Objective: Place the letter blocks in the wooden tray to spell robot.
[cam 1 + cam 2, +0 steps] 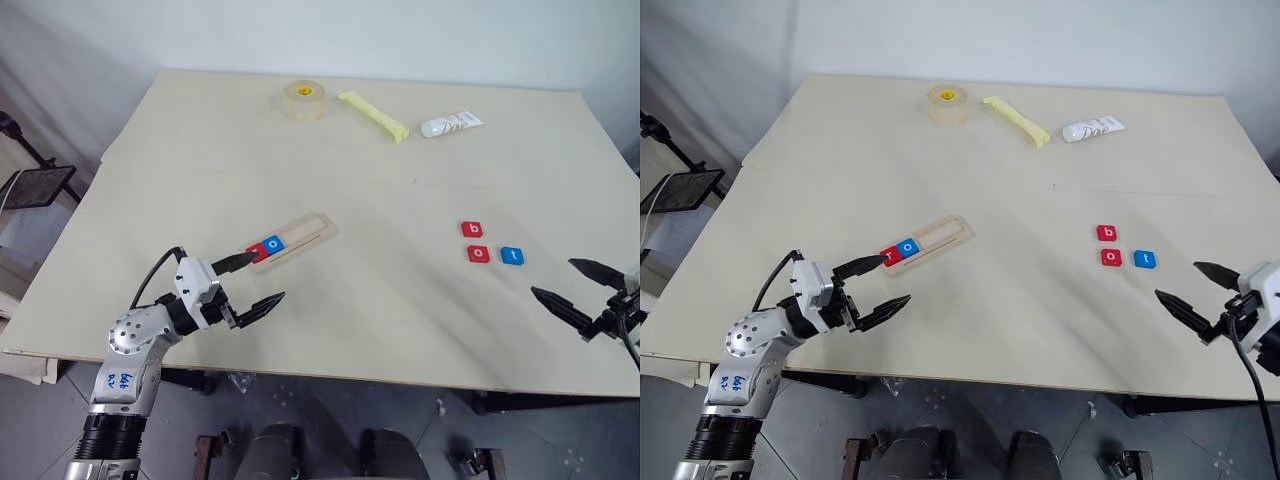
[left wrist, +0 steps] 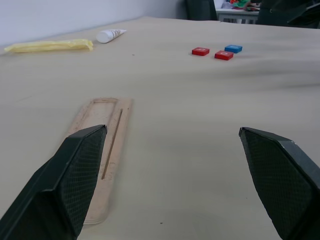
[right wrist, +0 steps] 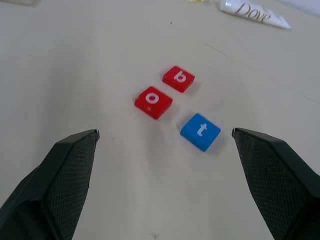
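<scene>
Two of the five letter blocks already sat in the wooden tray (image 1: 296, 238), which lay slanted a little left of the frame's centre in the head views: a red tile (image 1: 890, 254), whose letter could not be read because a fingertip crossed it, at the tray's lower-left end, and a blue "o" (image 1: 907, 246) touching it on the upper-right side. The rest of the tray was bare, so three slots looked unfilled. The remaining tiles lay well apart from the tray on the table (image 1: 400, 320), right of centre: a red "b" (image 3: 178, 78), a red "o" (image 3: 153, 102) just below it, and a blue "t" (image 3: 200, 131) beside that "o". By my reading the word stood at "ro", with "b", "o" and "t" still to be carried over in that order. The left gripper (image 1: 250, 282) hovered at the lower left, by the tray's filled end, its jaws spread wide and holding nothing. The right gripper (image 1: 1200, 294) hung at the lower right edge, near the loose tiles, likewise spread wide and empty.
</scene>
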